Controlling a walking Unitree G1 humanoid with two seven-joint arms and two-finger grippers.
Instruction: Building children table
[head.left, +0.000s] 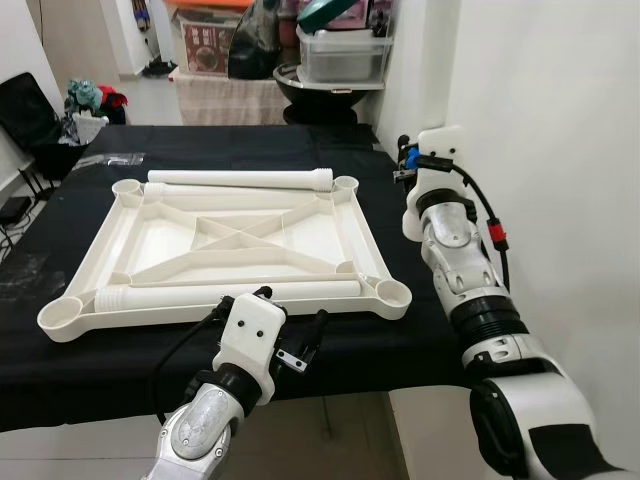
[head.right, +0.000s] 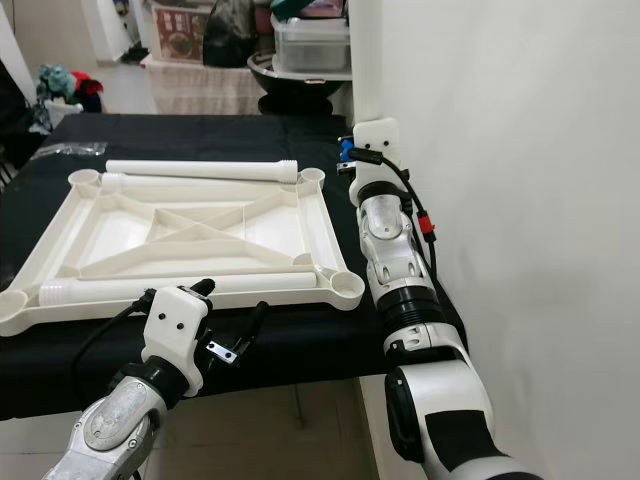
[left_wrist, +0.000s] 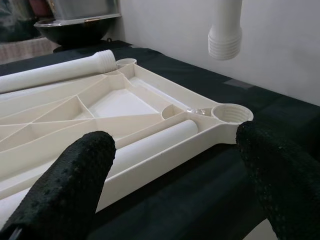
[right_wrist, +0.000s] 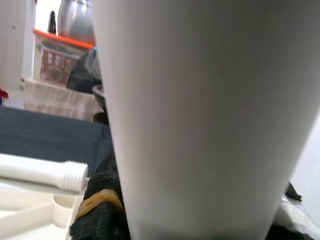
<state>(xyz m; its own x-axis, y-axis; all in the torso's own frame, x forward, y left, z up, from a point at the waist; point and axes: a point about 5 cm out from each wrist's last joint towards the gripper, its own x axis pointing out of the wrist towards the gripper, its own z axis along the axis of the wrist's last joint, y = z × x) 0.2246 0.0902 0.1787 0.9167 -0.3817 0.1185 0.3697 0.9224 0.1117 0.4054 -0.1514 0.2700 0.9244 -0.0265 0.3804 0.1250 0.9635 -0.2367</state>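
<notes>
The left gripper (head.left: 292, 330) sits nearest the camera at the table's near edge, its two black fingers (left_wrist: 75, 180) spread apart and holding nothing. Just beyond it lies the upturned white tabletop (head.left: 240, 235), resting ribbed side up on the black-covered table (head.left: 420, 330), with a round socket (head.left: 392, 292) at each corner. One white leg (head.left: 235, 293) lies along the tabletop's near rail, close ahead of the left gripper; a second leg (head.left: 240, 178) lies along the far rail. The right gripper (head.left: 408, 160), at the table's right edge, is clenched on a third leg (right_wrist: 200, 115), hanging threaded end down (left_wrist: 225, 42) to the right of the tabletop.
</notes>
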